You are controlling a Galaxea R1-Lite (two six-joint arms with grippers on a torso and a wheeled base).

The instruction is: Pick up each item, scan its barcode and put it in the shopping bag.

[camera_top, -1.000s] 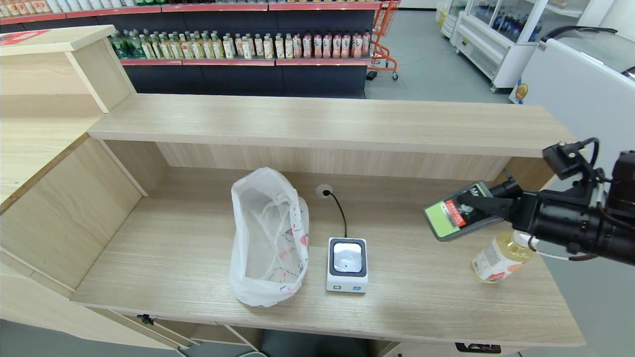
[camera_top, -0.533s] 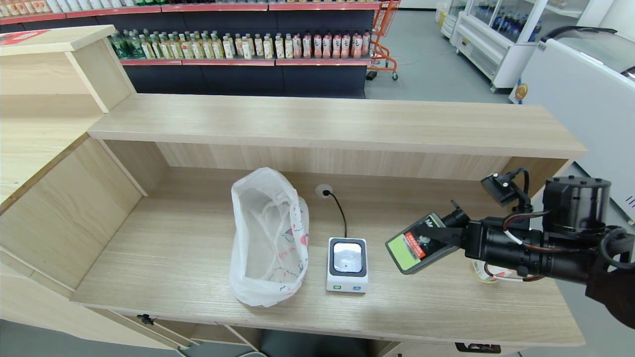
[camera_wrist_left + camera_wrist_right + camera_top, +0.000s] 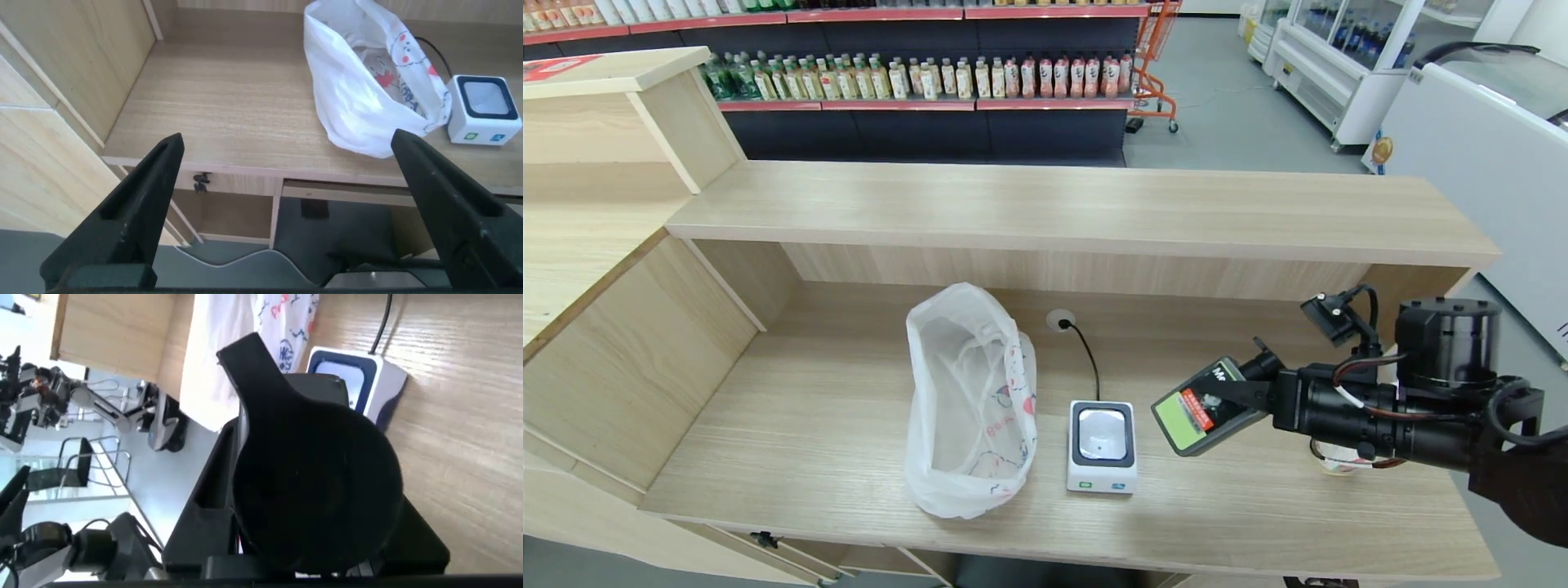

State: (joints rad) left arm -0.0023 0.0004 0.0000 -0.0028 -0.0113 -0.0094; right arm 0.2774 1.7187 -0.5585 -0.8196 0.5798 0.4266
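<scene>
Holding the pump bottle beside the scanner point(image 3: 1102, 445)
Your right pincer point(image 3: 1232, 394) grips the pump bottle — the scanner lies just to its left, lower, window facing up.

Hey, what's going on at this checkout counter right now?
A robot is working a checkout. Its right gripper is shut on a green-labelled pump bottle, held in the air just to the right of the barcode scanner, not over it. The white shopping bag stands open on the counter, left of the scanner. A bottle sits mostly hidden behind the right arm. The left gripper is open, off the counter's front edge.
</scene>
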